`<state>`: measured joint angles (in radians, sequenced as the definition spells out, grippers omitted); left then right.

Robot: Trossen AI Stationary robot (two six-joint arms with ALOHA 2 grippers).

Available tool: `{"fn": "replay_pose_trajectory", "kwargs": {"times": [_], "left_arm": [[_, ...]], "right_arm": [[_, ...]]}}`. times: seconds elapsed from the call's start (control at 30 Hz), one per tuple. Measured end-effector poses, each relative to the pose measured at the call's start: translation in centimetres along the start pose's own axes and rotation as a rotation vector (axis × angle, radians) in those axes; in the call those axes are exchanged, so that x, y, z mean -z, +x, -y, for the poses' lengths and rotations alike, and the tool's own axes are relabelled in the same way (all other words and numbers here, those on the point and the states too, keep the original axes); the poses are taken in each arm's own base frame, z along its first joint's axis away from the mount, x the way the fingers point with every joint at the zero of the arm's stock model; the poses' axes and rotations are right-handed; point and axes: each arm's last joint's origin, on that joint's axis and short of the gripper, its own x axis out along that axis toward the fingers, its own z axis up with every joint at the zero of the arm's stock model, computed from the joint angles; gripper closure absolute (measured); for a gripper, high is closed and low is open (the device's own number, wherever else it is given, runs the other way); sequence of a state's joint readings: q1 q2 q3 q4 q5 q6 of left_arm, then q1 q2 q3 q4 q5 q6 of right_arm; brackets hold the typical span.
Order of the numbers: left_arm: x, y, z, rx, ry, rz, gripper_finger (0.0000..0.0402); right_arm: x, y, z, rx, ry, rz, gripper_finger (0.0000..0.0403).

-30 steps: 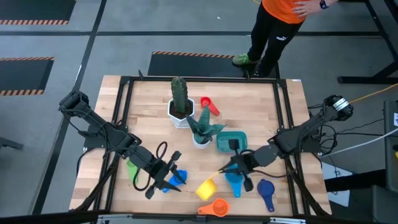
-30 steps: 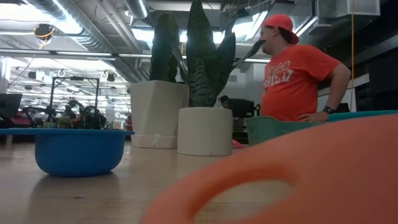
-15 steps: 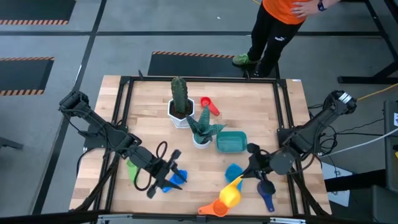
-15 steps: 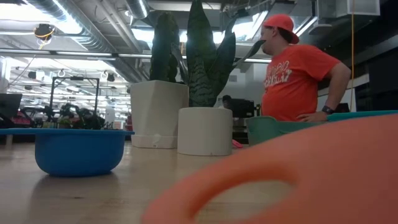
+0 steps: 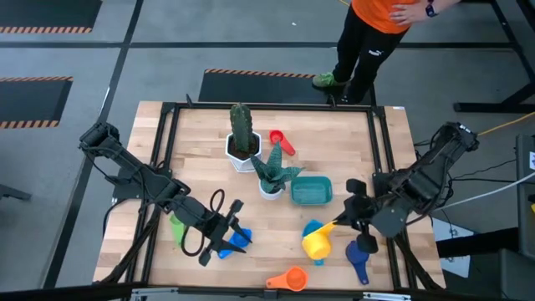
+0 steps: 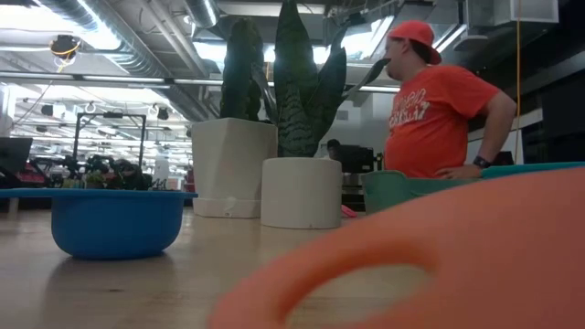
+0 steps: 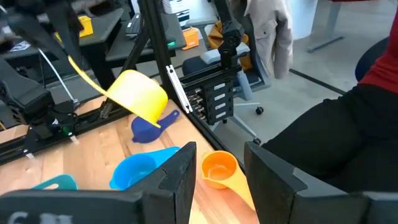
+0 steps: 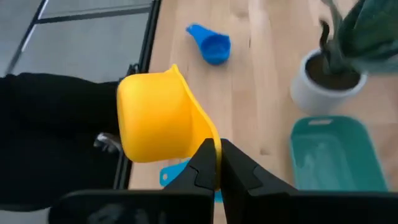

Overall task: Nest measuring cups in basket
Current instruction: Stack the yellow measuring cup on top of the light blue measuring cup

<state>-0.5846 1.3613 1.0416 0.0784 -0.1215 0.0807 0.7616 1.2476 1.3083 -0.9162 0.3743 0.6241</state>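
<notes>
Right wrist view showed me my right gripper [image 8: 216, 163] clamped on the flat handle of the yellow measuring cup [image 8: 155, 118], the bowl lifted clear of the table and tipped on its side. From above, that cup [image 5: 317, 245] hung over a light blue measuring cup [image 5: 311, 227], with the dark blue measuring cup [image 5: 360, 259] just beside the gripper and the orange measuring cup [image 5: 290, 278] lying near the front edge. The teal basket [image 5: 312, 191] sat near the middle of the table [image 5: 192, 142], and I could see nothing inside it; it stood just beside the round white pot [image 5: 270, 186] holding a broad-leaved plant. Behind that stood the white hexagonal pot [image 5: 242, 153] with its cactus, and the red measuring cup [image 5: 282, 141] lay next to it. My left gripper [image 5: 227, 232] was held still well above the table with its fingers apart, from above appearing close to a blue measuring cup [image 5: 239, 241] and a green measuring cup [image 5: 177, 225]. A person in an orange shirt [image 5: 380, 12] stood beyond the far edge.
</notes>
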Motion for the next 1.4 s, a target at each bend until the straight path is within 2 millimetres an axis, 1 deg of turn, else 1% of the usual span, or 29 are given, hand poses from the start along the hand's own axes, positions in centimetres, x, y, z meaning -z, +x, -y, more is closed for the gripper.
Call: {"fn": "replay_pose_trajectory", "kwargs": {"times": [0.1, 0.2, 0.3, 0.57, 0.73, 0.9, 1.1, 1.4], "left_arm": [[0.0, 0.0, 0.0, 0.0, 0.0, 0.0, 0.0274], [0.0, 0.0, 0.0, 0.0, 0.0, 0.0, 0.0273], [0.0, 0.0, 0.0, 0.0, 0.0, 0.0, 0.0273], [0.0, 0.0, 0.0, 0.0, -0.001, 0.0, 0.0273], [0.0, 0.0, 0.0, 0.0, -0.001, 0.0, 0.0273], [0.0, 0.0, 0.0, -0.001, -0.001, 0.0, 0.0273], [0.0, 0.0, -0.1, -0.022, -0.001, -0.002, 0.0273], [0.0, 0.0, -0.1, -0.023, 0.0, -0.002, 0.0273]], "right_arm": [[-0.7, 0.0, -0.5, 0.049, -0.049, -0.055, 0.0395], [-1.0, 0.5, -0.8, 0.128, -0.104, -0.151, 0.0395], [-0.9, 1.8, -1.3, 0.201, -0.154, -0.235, 0.0395], [-0.6, 5.7, -2.8, 0.31, -0.285, -0.298, 0.0395], [0.0, 7.2, -3.1, 0.344, -0.324, -0.348, 0.0393], [0.4, 8.3, -3.2, 0.388, -0.367, -0.382, 0.0393], [0.6, 8.9, -3.3, 0.416, -0.42, -0.392, 0.0393], [0.6, 8.7, -3.1, 0.438, -0.444, -0.397, 0.0393]]}}
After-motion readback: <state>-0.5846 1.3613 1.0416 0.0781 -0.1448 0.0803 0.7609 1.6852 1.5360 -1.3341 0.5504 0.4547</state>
